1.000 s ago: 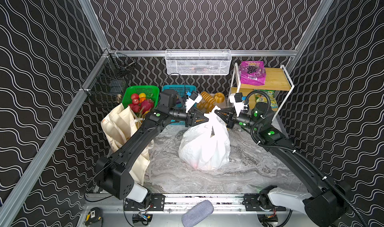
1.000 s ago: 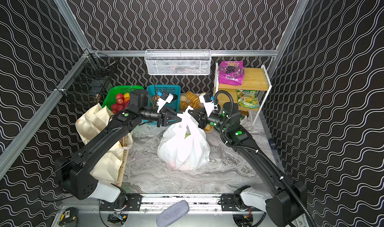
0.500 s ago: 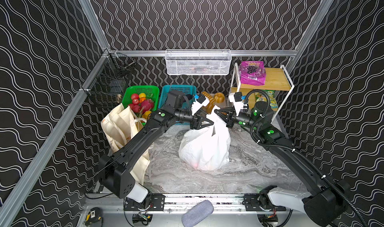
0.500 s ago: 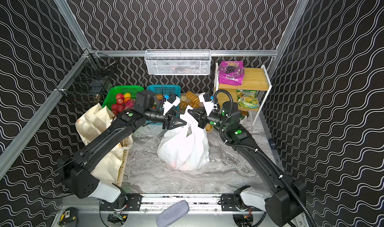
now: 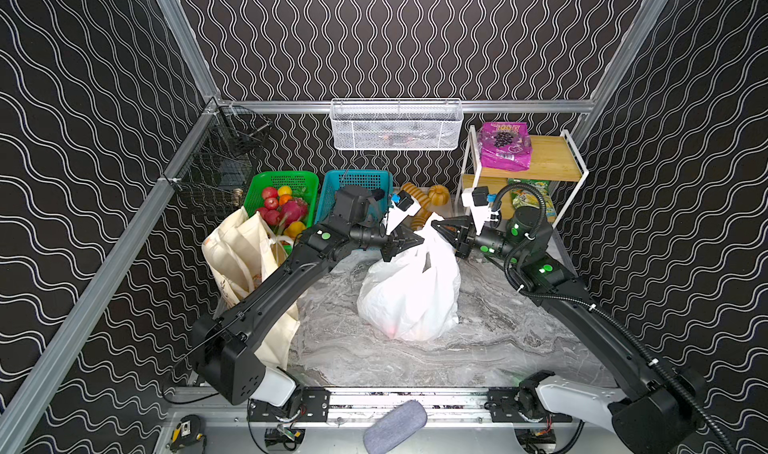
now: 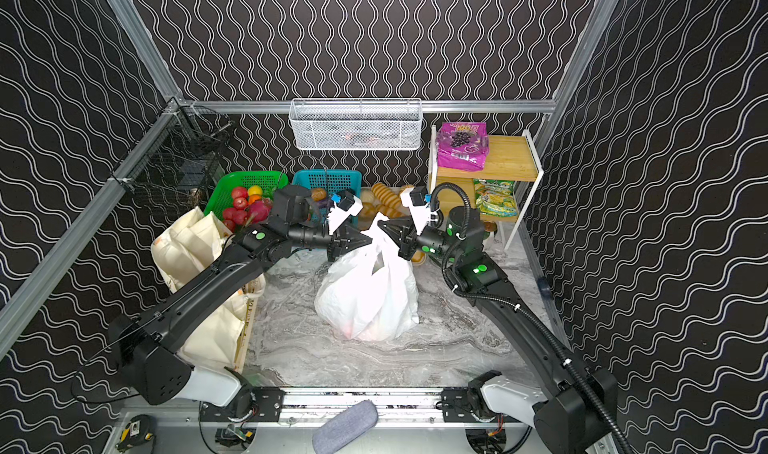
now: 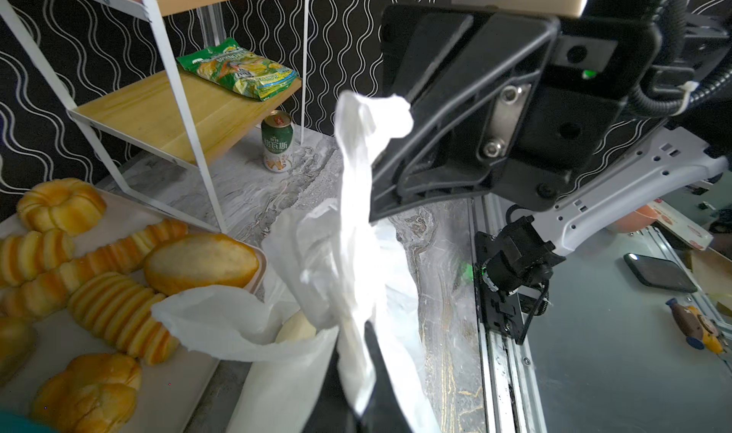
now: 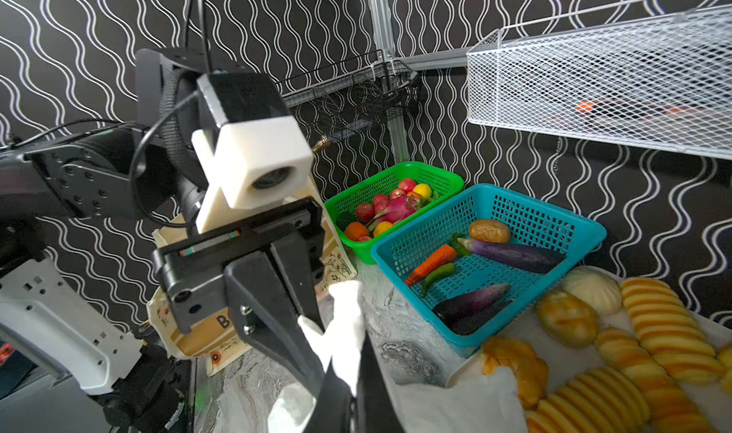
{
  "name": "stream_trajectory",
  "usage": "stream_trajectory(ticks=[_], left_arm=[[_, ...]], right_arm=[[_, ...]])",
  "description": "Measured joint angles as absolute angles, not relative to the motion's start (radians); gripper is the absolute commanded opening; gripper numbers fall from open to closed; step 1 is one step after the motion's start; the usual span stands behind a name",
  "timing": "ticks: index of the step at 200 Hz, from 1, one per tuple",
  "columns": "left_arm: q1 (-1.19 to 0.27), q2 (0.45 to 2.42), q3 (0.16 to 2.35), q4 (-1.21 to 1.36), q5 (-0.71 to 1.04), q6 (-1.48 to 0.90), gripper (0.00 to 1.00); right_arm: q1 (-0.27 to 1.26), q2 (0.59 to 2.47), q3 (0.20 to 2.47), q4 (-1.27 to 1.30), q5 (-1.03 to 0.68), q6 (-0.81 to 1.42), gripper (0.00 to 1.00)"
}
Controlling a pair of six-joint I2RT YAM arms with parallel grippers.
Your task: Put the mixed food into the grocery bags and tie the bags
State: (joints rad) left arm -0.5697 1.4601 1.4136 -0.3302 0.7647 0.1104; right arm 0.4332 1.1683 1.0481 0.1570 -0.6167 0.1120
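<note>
The white plastic grocery bag (image 5: 409, 294) (image 6: 365, 298) stands bulging mid-table, its two handles pulled up. My left gripper (image 5: 415, 240) (image 7: 356, 371) is shut on one handle strip. The right gripper (image 5: 436, 225) (image 8: 344, 367) is shut on the other, tip to tip with the left. A pale rounded item (image 7: 295, 328) shows in the bag's mouth. The cream canvas tote (image 5: 245, 256) (image 6: 195, 256) slumps at the left. The purple grape packet (image 5: 503, 146) lies on the top shelf, and a drink can (image 7: 277, 141) stands under the rack. Toy vegetables (image 8: 487, 252) lie in the teal basket (image 8: 586, 233).
A green basket (image 5: 303, 179) of toy fruit stands behind the tote, and a tray of golden breads (image 7: 99, 272) is behind the bag. The white shelf rack (image 5: 540, 161) holds a green snack packet (image 7: 237, 70). A white wire basket (image 5: 397, 125) and a black one (image 5: 220, 169) hang on the walls.
My left gripper opened beside the bag's top, shifted a little right and closed on the handle. The right gripper kept its grip and barely moved.
</note>
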Motion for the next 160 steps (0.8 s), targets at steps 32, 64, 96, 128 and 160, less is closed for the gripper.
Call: stream_trajectory(ticks=[32, 64, 96, 128, 160], left_arm=[[-0.570, 1.435, 1.383, -0.292, 0.752, 0.110, 0.00], [-0.570, 1.412, 1.349, -0.272, 0.749, 0.096, 0.00], [-0.570, 1.433, 1.378, -0.295, 0.776, 0.097, 0.00], [-0.570, 1.428, 1.365, -0.307, 0.787, 0.097, 0.00], [-0.570, 1.402, 1.334, -0.310, 0.785, 0.109, 0.08]], right_arm=[[0.389, 1.164, 1.029, 0.115, -0.574, 0.115, 0.00], [0.379, 1.187, 1.029, 0.084, -0.507, 0.103, 0.00], [0.377, 1.213, 1.042, 0.080, -0.545, 0.093, 0.00], [0.376, 1.223, 1.043, 0.116, -0.665, 0.094, 0.00], [0.376, 1.227, 1.029, 0.138, -0.709, 0.098, 0.00]])
